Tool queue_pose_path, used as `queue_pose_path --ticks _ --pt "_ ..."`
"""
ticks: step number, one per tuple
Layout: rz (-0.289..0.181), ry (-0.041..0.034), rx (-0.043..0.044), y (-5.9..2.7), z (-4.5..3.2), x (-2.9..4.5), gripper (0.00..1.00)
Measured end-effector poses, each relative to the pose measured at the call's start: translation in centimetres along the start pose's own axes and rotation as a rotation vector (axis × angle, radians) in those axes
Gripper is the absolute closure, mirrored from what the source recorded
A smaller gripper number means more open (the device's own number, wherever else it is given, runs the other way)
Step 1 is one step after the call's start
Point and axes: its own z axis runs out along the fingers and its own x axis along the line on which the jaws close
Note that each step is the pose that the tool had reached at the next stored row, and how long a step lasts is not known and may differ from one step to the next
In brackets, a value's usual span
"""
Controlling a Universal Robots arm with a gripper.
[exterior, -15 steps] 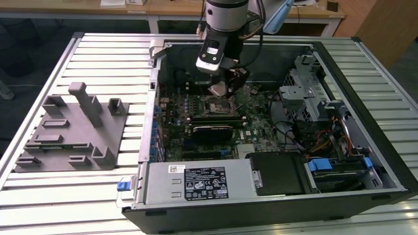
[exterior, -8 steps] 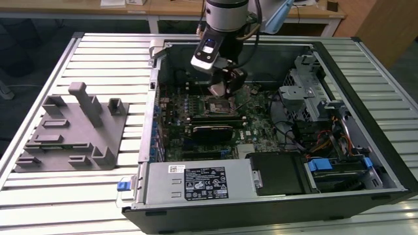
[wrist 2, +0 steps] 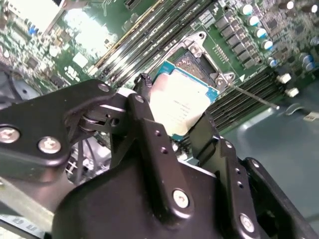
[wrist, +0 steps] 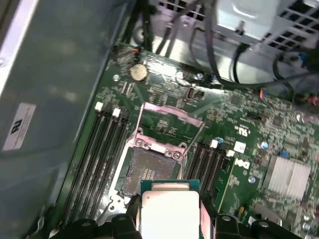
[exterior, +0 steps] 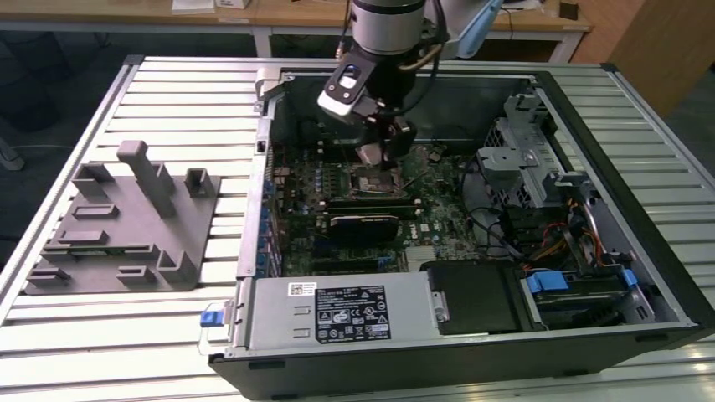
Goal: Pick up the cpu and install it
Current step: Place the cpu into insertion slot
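The cpu (wrist: 169, 211), a flat square chip with a pale silver top and a green-blue rim, is clamped between my gripper's black fingers (wrist 2: 149, 124). In both wrist views it hangs just above the open motherboard socket (wrist: 147, 172), a little off to one side, with the socket's load plate (wrist: 172, 112) flipped up. In the second wrist view the cpu (wrist 2: 179, 107) covers part of the socket (wrist 2: 192, 62). In the exterior view my gripper (exterior: 374, 155) reaches down into the open computer case, right over the socket (exterior: 374, 180).
Memory slots (wrist: 99, 149) flank the socket, and a silver heatsink (wrist: 286, 177) lies beside them. The case holds a power supply (exterior: 335, 314), a drive cage (exterior: 525, 159) and cables (exterior: 558, 234). A grey fixture block (exterior: 123, 222) stands at the exterior view's left on the slatted table (exterior: 167, 92).
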Motion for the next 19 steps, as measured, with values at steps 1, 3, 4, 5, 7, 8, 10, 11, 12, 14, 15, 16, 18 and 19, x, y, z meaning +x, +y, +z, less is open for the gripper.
queue_pose_path --ticks 1,3,4,5,7,8,10,11,12,14,15,16,18,19 --pt "0.018 -0.0008 0.0008 0.00 0.01 0.00 0.45" --pt "0.053 -0.0024 0.0022 0.00 0.03 0.00 0.45" --pt "0.072 -0.0032 0.0030 0.00 0.04 0.00 0.45" --pt "0.090 -0.0040 0.0038 0.00 0.06 0.00 0.45" --pt "0.127 -0.0057 0.0053 0.00 0.08 0.00 0.45" --pt "0.145 -0.0064 0.0060 0.00 0.10 0.00 0.45" --pt "0.181 -0.0080 0.0075 -0.01 0.15 0.01 0.45" --pt "0.197 -0.0086 0.0081 -0.01 0.19 0.01 0.45" --pt "0.206 -0.0091 0.0085 -0.01 0.25 0.01 0.45" --pt "0.214 -0.0096 0.0090 -0.01 0.43 0.04 0.45" --pt "0.216 -0.0097 0.0091 -0.02 0.54 0.06 0.45" --pt "0.217 -0.0097 0.0092 -0.01 0.64 0.10 0.45" --pt "0.218 -0.0097 0.0092 0.00 0.87 0.18 0.45" --pt "0.218 -0.0097 0.0092 0.01 1.00 0.21 0.45"
